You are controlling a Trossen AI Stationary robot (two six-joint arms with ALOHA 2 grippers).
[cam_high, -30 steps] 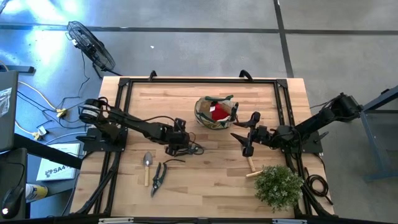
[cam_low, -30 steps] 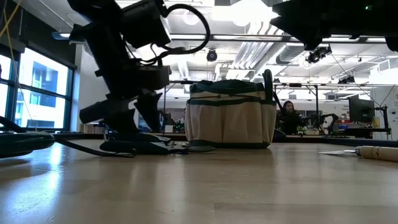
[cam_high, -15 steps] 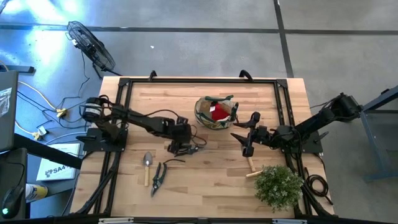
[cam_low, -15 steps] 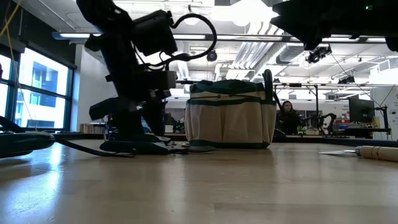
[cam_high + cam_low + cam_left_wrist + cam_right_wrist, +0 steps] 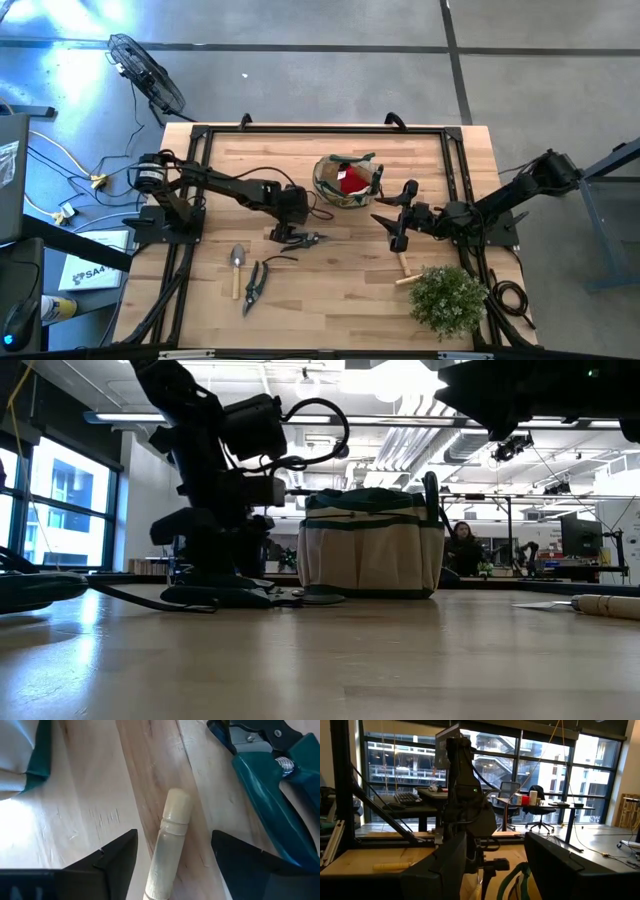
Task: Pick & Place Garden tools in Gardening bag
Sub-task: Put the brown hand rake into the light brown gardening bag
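- Left gripper, fingers spread: just lowered and tilted more upright, now straddling a trowel handle.
- No clamp yet; shears just beside.
- Right gripper waiting unclenched, beyond the bag.

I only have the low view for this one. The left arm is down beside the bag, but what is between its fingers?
Observer: The left gripper is open, and a pale wooden handle lies on the table between its fingers. There is a gap on both sides of the handle.
Operator: Anything crowding it?
Observer: Teal-handled pruning shears lie right beside that handle.
Operator: Is the bag empty?
Observer: No. From above, a red glove shows inside the gardening bag.
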